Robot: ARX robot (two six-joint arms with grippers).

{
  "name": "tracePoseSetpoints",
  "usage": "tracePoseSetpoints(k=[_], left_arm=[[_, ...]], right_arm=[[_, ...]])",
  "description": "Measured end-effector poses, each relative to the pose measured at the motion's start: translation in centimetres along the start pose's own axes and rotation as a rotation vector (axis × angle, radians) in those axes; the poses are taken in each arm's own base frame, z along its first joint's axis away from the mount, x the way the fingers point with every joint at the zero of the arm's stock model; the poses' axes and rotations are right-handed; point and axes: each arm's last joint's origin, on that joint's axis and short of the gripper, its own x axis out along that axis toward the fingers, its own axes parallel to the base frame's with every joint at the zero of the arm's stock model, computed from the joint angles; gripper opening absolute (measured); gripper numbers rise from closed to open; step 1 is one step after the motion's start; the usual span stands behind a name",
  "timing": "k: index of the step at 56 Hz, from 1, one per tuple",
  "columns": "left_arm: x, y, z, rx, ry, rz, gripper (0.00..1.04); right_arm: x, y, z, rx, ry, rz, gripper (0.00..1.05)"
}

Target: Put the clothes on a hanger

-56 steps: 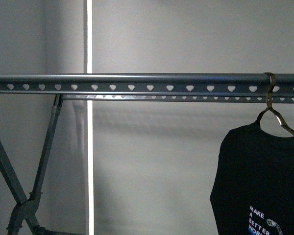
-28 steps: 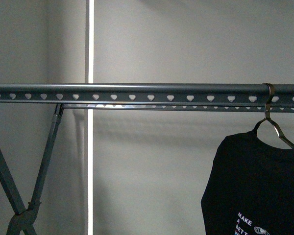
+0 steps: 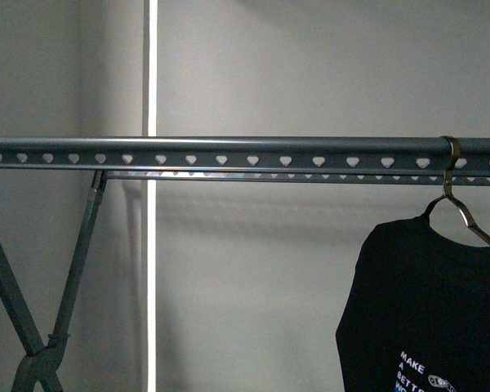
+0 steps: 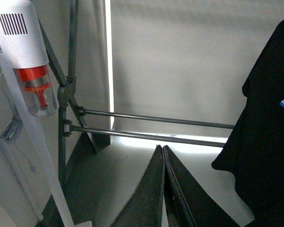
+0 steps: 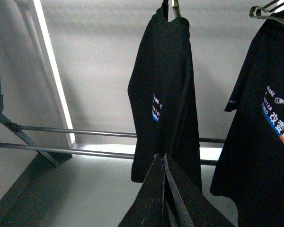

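Observation:
The dark grey rack's rail (image 3: 229, 153), punched with heart holes, runs across the front view. A black printed T-shirt (image 3: 433, 310) hangs from it at the right on a small bronze hanger (image 3: 453, 200). The shirt shows at one edge of the left wrist view (image 4: 265, 132). In the right wrist view two black T-shirts hang: one ahead (image 5: 168, 94) and one to the side (image 5: 260, 123). My left gripper (image 4: 162, 149) is shut and empty, low in front of the rack's lower bars (image 4: 151, 137). My right gripper (image 5: 162, 156) is shut and empty, just before the nearer shirt's hem.
The rack's crossed legs (image 3: 33, 310) stand at the left. A white stick vacuum with a red-orange part (image 4: 31, 71) leans beside the legs. A grey wall with a bright vertical strip (image 3: 149, 245) is behind. Lower crossbars (image 5: 85, 151) span the rack.
In the front view the rail sits lower than a second ago, and the shirt has shifted slightly left and down. Little differs from half a second ago.

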Motion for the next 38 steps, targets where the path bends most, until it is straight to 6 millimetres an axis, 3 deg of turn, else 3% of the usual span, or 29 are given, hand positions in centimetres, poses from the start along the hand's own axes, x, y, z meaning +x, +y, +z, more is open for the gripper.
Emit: tracePoseSetpoints(k=[18, 34, 38], left_arm=[[0.0, 0.0, 0.0, 0.000, 0.000, 0.000, 0.04], [0.0, 0.0, 0.0, 0.000, -0.001, 0.000, 0.04], [0.0, 0.0, 0.0, 0.000, -0.001, 0.000, 0.11]], right_arm=[[0.0, 0.0, -1.6, 0.000, 0.001, 0.001, 0.02], [0.0, 0.0, -1.6, 0.000, 0.000, 0.000, 0.02], [0.0, 0.0, -1.6, -0.001, 0.000, 0.000, 0.14]])
